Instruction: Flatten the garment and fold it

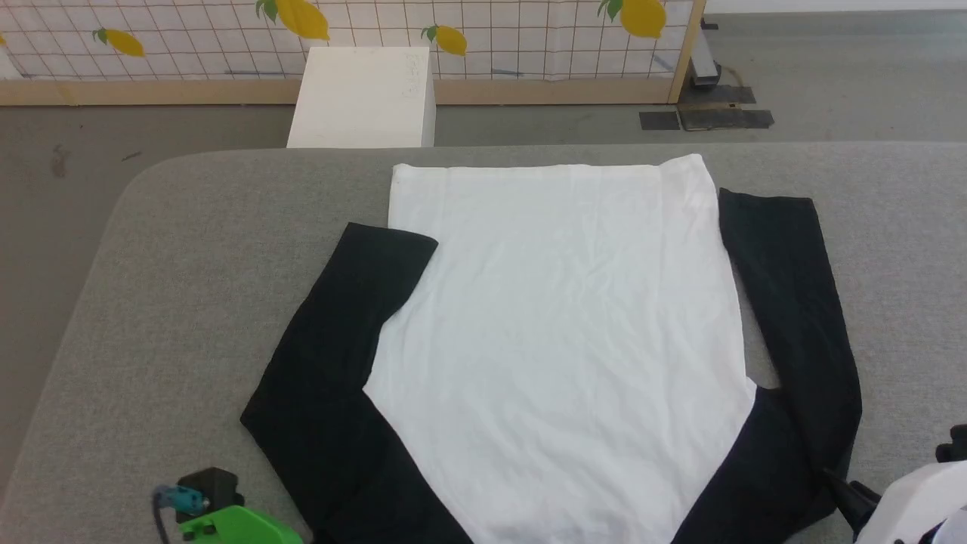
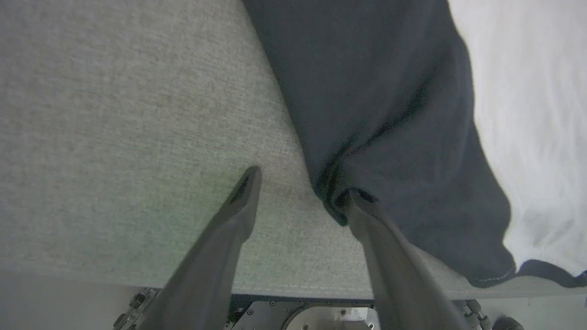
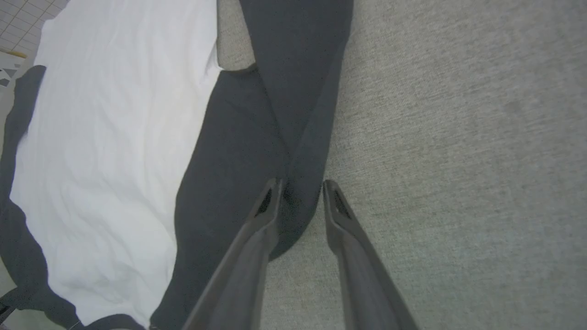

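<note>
- We see the garment (image 1: 559, 340) lying flat mid-frame on the desk (image 1: 189, 302), sleeves angled beside the body, ready for folding.
- Left gripper (image 2: 300, 188): fingers spread, straddling the sleeve edge.
- Right gripper (image 3: 298, 195): fingers narrowly apart at a sleeve fold; whether they pinch it, we cannot tell.

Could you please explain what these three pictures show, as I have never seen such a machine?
It is a wheeled robot with two arms, each ending in a two-fingered pincer. One picture looks down from its head; the other two come from cameras on its wrists, looking along the fingers. On the grey fabric-covered table lies a white long-sleeved shirt with black sleeves, spread fairly flat, with both sleeves bent back alongside the body. The left pincer is open at the left sleeve's edge; one finger is above the cloth. The right pincer is about half open around the right sleeve's fold; whether it grips is unclear.
</note>
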